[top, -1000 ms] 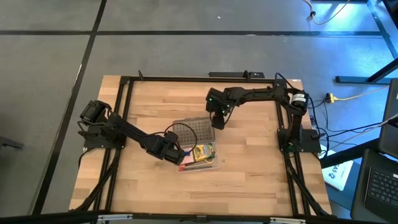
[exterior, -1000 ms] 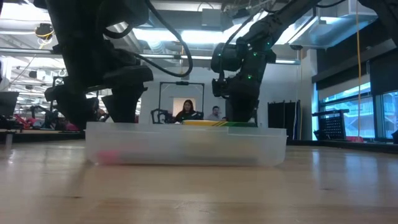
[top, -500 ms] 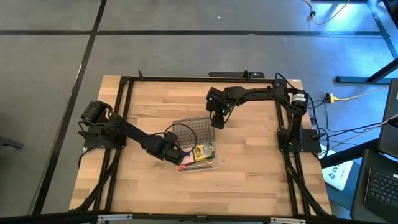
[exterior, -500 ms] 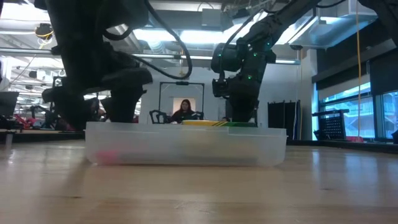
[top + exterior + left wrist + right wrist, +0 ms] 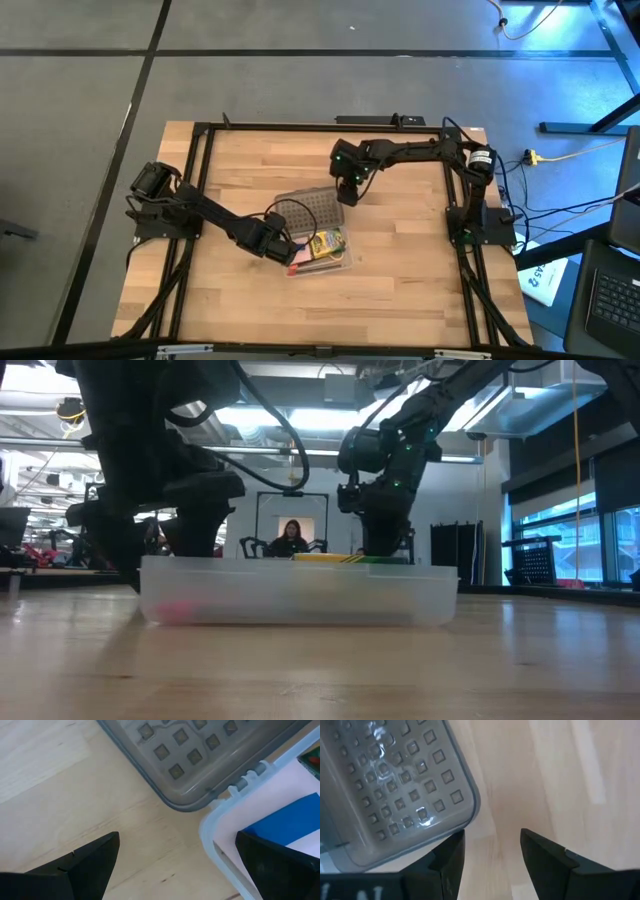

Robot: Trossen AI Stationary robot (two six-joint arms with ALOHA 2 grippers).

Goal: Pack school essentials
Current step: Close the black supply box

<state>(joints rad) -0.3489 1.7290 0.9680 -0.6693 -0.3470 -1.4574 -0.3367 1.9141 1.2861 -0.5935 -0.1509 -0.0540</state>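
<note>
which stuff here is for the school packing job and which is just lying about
For the job:
- crayon box
- pink pad
- blue block
- clear case
- dotted lid

Lying about:
- yellow cable on the floor
- paper sheet beside the table

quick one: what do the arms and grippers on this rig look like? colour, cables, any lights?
Both arms are black, jointed links. Left arm carries a loose black cable looping near its wrist. Right arm shows small green lights by the wrist. Left gripper and right gripper each have two dark, flat, wedge-shaped fingers.

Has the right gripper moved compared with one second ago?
Yes, slightly. In the high view the right gripper is still above the far corner of the grey lid.
</note>
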